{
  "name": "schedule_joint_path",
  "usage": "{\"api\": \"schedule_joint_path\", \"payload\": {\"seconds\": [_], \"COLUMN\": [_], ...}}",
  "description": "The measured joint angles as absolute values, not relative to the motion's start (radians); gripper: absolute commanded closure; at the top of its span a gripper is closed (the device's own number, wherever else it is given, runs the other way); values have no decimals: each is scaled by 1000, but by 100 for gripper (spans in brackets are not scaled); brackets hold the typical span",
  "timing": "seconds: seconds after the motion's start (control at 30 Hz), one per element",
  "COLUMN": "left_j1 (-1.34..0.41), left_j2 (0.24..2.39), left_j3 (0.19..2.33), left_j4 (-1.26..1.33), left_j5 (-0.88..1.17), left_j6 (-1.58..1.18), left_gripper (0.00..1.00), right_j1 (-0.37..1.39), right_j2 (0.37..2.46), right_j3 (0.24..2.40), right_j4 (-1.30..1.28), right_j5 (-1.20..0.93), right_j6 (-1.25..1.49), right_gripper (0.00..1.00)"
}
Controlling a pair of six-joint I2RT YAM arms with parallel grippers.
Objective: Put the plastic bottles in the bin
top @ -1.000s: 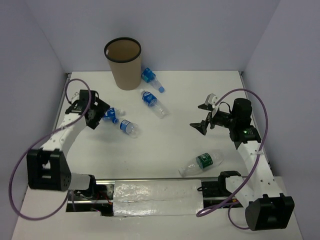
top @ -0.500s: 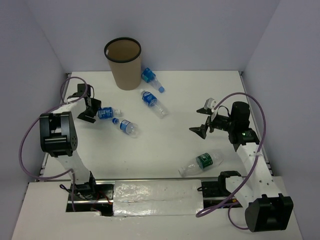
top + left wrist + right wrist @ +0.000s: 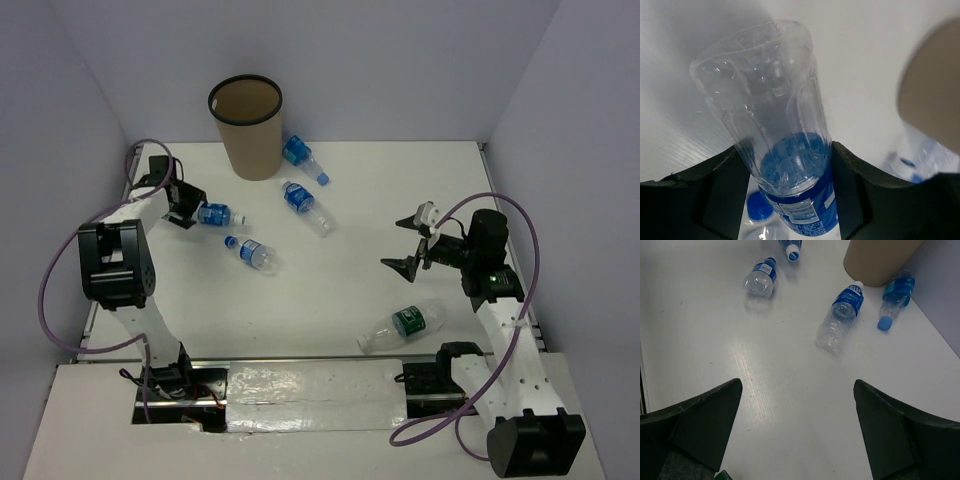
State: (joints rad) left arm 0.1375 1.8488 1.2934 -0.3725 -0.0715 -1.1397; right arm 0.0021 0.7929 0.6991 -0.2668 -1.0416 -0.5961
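The tan bin (image 3: 246, 125) with a black rim stands at the back left. Beside its left, my left gripper (image 3: 187, 206) is shut on a clear blue-labelled plastic bottle (image 3: 212, 213); in the left wrist view the black fingers (image 3: 865, 190) press both sides of that bottle (image 3: 780, 110). Three more blue-labelled bottles lie on the table: one by the bin (image 3: 303, 155), one mid-table (image 3: 305, 207), one nearer (image 3: 255, 254). A green-labelled bottle (image 3: 405, 325) lies front right. My right gripper (image 3: 412, 245) hangs open above bare table (image 3: 797, 410), holding nothing.
White walls close the table at the back and both sides. The bin's edge (image 3: 935, 90) shows at the right of the left wrist view, and the bin (image 3: 880, 257) at the top of the right wrist view. Purple cables loop off both arms.
My left gripper has closed in on the blue-labelled bottle and moved with it toward the back left, nearer the bin. The right gripper has barely shifted and stays open.
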Motion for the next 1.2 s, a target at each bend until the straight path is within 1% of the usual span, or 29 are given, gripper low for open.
{"api": "schedule_joint_path", "payload": {"seconds": [0.17, 0.3, 0.4, 0.53, 0.63, 0.73, 0.83, 0.93, 1.07, 1.17, 1.2], "left_j1": [117, 27, -67, -163, -181, -184, -189, -202, -235, -261, -268], "left_j2": [1678, 1547, 1504, 1499, 1570, 1703, 1858, 1996, 2123, 2167, 2172], "left_j3": [1349, 1525, 1660, 1720, 1753, 1825, 1905, 1963, 2004, 2007, 2005], "left_j4": [-318, -238, -136, 92, 262, 385, 452, 529, 597, 606, 606], "left_j5": [27, 35, 37, 25, -25, -111, -191, -285, -367, -394, -397], "left_j6": [-980, -854, -758, -637, -554, -471, -394, -258, -100, -19, 2], "left_gripper": [100, 100, 100, 100, 100, 100, 100, 100, 100, 100, 92], "right_j1": [-19, -20, -20, -20, -20, -21, -21, -23, -25, -27, -27], "right_j2": [747, 735, 738, 747, 752, 759, 774, 795, 801, 801, 800], "right_j3": [679, 677, 677, 677, 677, 677, 677, 676, 665, 650, 643], "right_j4": [-273, -278, -278, -283, -285, -285, -285, -286, -290, -293, -294], "right_j5": [-1047, -1053, -1057, -1060, -1060, -1059, -1058, -1053, -1044, -1027, -1022], "right_j6": [-596, -596, -596, -598, -598, -601, -606, -614, -626, -634, -637], "right_gripper": [0, 0, 1, 0, 1, 0, 1, 0, 0, 0, 1]}}
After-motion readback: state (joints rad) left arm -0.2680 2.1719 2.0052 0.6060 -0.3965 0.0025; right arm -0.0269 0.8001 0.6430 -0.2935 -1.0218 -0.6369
